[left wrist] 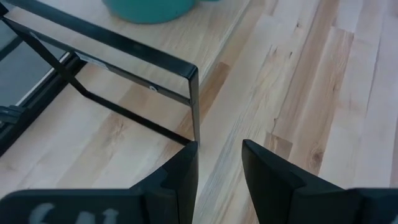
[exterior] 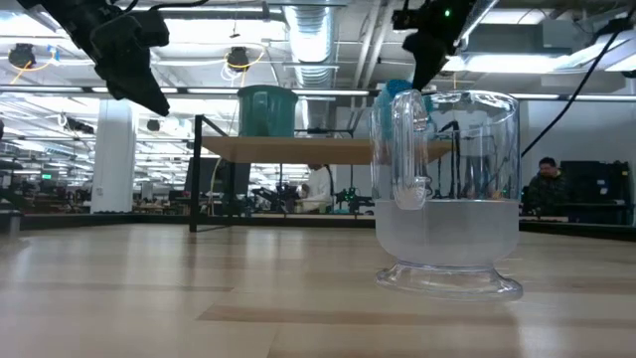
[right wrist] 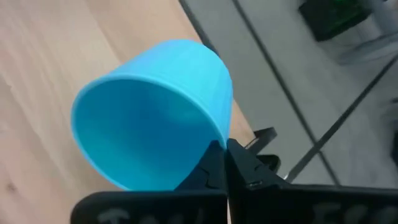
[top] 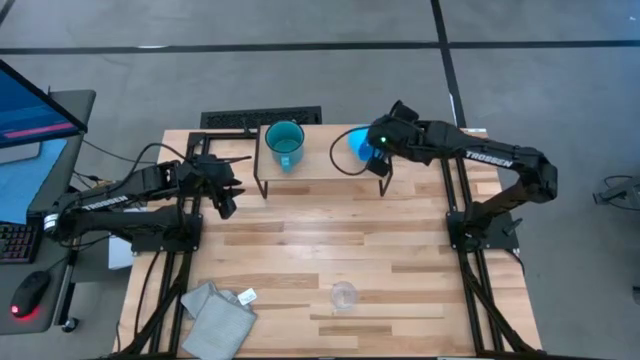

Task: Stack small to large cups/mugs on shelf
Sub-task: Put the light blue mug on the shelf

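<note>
Over shelf rt end, right hand pinches bright-blue mug rim, tilted, empty.

You get bright, even overhead light; ceiling lamps glare in low view; soft shadows; wrist views blurred.

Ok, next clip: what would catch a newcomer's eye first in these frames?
Most striking is the bright blue mug, pinched by its rim in the right gripper and tilted over the right end of the shelf. The teal mug stands upright on the shelf's left part. The clear cup sits alone near the table's front edge, looming large in the low view, while the left gripper hovers open beside the shelf's left leg.
</note>
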